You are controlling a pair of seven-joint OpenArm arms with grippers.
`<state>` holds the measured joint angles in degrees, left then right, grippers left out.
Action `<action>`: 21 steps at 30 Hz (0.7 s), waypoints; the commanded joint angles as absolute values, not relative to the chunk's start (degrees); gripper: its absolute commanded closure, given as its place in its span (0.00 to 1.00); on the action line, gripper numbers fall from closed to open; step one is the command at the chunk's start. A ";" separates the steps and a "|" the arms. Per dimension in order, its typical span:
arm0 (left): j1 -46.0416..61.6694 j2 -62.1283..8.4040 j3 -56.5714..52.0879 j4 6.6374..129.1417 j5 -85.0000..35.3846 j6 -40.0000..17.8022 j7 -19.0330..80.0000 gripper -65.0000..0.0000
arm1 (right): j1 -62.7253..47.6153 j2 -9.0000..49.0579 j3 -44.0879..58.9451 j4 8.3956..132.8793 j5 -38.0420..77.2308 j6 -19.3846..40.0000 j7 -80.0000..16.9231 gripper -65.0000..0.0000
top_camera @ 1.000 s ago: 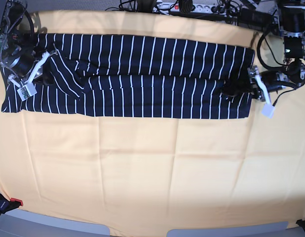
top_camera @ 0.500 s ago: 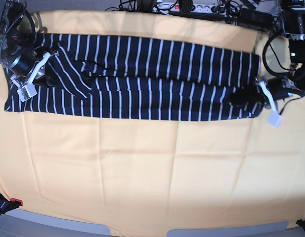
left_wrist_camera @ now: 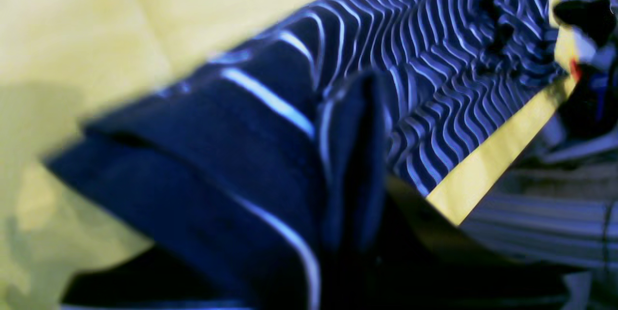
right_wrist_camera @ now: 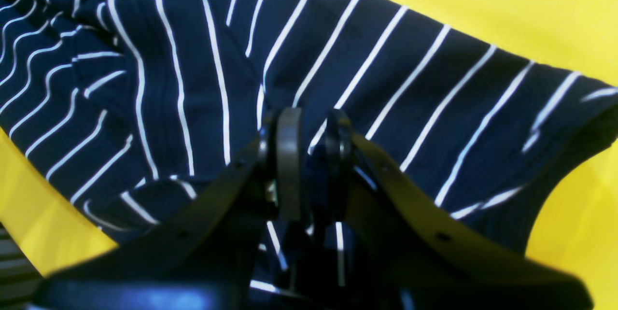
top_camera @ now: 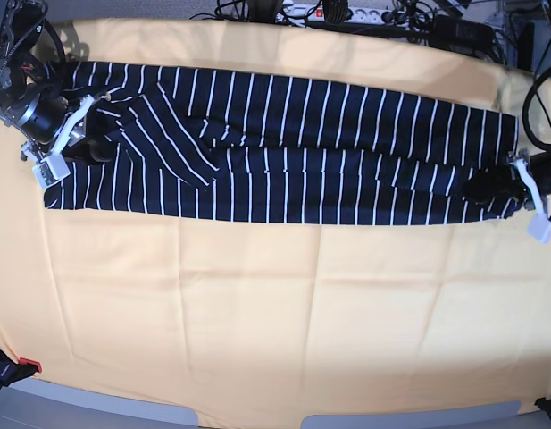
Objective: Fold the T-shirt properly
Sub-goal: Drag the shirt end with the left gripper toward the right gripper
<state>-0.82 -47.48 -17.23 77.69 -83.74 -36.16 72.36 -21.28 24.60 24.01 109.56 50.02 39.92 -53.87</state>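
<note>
Looking at progress, your T-shirt point(top_camera: 284, 147) lies as one long band across the table cloth's point(top_camera: 275, 304) far side. Left gripper point(top_camera: 489, 188) is clamped on its end; right gripper's point(right_wrist_camera: 309, 155) fingers stand slightly apart. Crosswise folds remain.

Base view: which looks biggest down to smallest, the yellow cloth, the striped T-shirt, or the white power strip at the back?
1. Yellow cloth, covers nearly the whole picture.
2. T-shirt, a long band across it.
3. Power strip, far smaller, though it sits farthest back and is partly cut off.
</note>
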 commanded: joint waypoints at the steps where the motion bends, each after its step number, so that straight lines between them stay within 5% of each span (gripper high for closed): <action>1: -1.78 -48.84 -17.93 79.20 -85.00 -36.42 71.85 1.00 | -21.06 25.56 24.38 110.59 51.18 40.00 -52.77 0.81; 14: -1.28 -35.57 -17.28 101.73 -85.00 -35.46 71.88 1.00 | -21.15 25.41 24.38 110.56 50.76 40.00 -54.46 0.81; 21: 0.14 -26.48 -9.30 100.73 -80.60 -37.89 65.80 1.00 | -21.30 25.41 24.38 110.54 50.83 40.00 -55.31 0.81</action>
